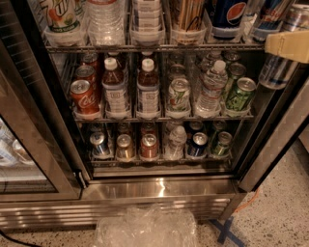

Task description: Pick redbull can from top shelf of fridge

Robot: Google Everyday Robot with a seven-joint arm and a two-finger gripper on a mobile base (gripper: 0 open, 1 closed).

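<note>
**Gripper (289,46) at 2 o'clock, beside the redbull can (269,18)**

Gripper shows as a beige block at the frame's 2 o'clock edge, in front of the right end of the top shelf (159,47). It is closed, but I cannot tell whether it is holding anything.

The redbull can stands at 1 o'clock in the view, at about 10 o'clock from the gripper and just beside it. A dark-blue Pepsi can (231,14) is its neighbour at 9 o'clock.

Clear cup-like trays seat each drink, probably to keep the lanes upright and the labels facing out of the fridge (159,188).

The can's long axis runs 1 to 7, with its top cut off by the frame. A level, side-on grasp would likely suit it.
</note>
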